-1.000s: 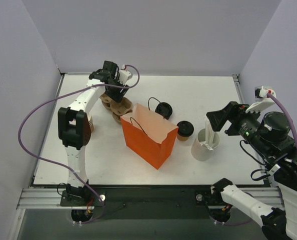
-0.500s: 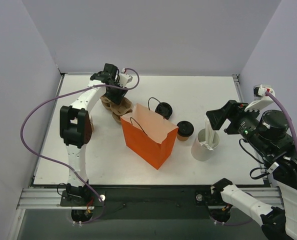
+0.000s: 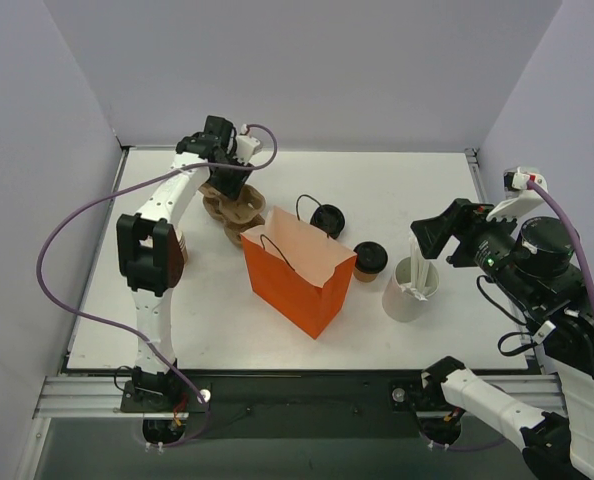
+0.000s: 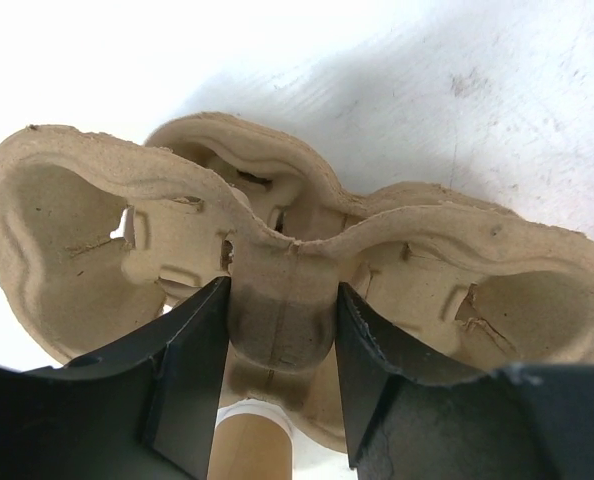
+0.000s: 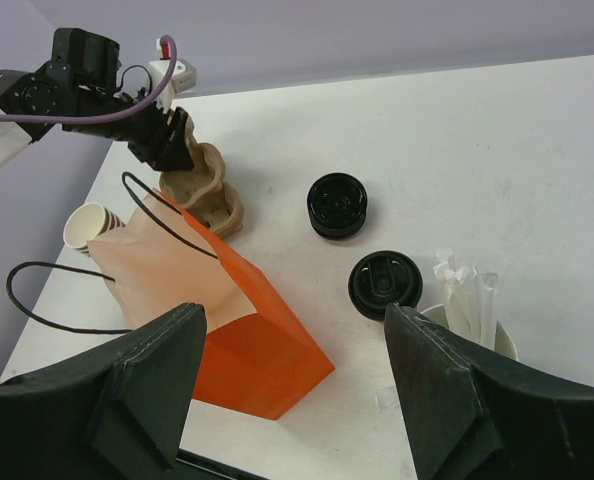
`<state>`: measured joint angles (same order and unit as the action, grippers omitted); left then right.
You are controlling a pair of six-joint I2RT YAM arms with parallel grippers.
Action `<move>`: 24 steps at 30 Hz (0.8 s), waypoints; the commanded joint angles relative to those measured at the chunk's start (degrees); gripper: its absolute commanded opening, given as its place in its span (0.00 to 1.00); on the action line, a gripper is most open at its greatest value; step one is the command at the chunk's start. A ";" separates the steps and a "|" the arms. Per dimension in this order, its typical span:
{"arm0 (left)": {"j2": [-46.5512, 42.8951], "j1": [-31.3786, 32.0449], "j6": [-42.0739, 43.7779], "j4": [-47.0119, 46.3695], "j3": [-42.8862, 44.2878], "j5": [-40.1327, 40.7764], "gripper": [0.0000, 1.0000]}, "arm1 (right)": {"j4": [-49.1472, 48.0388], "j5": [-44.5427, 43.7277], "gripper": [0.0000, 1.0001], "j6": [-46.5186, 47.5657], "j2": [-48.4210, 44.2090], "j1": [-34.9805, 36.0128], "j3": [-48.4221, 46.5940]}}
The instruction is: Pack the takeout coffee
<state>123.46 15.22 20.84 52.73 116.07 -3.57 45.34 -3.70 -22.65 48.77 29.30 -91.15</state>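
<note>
Two grippers and one coffee on your table (image 3: 407, 180), itemised:

- Your left gripper (image 4: 282, 330): at the far left of the table. Its fingers (image 4: 192, 380) are pressed to both sides of the carrier's (image 3: 234, 208) middle ridge, pinching it. A second ago they stood wider; they have since come in onto the ridge. The carrier looks unshifted.
- Your right gripper (image 5: 292, 320): spread wide with nothing between, raised above the white cup (image 3: 407, 292) at the right. It has barely moved.
- The coffee (image 3: 370, 258): upright with its black lid on, standing on the table between the bag (image 3: 297, 270) and the white cup, just beside the bag and outside it. Unmoved.
- The bag: orange, upright, mouth open, mid-table. Unmoved.
- A loose lid (image 3: 327, 219): black, behind the bag, near the coffee.
- The paper cups (image 5: 85, 226): stacked, left of the bag.
</note>
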 commanded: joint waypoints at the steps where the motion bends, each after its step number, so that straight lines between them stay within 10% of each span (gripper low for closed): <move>1: -3.48 0.24 -3.26 2.20 5.83 0.14 0.53 | -0.52 -0.87 0.73 -0.72 0.27 0.23 -0.26; 16: -15.44 11.14 -18.26 11.85 16.89 9.55 0.51 | 0.54 5.72 0.72 -1.52 -0.08 0.23 2.47; 24: -23.51 12.11 -32.26 15.65 22.18 -5.99 0.49 | 1.15 8.02 0.73 -2.65 -2.98 0.23 5.81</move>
<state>105.82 28.08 -2.44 65.39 135.55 -1.37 46.09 3.18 -24.77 47.77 29.30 -87.31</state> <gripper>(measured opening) 0.508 0.726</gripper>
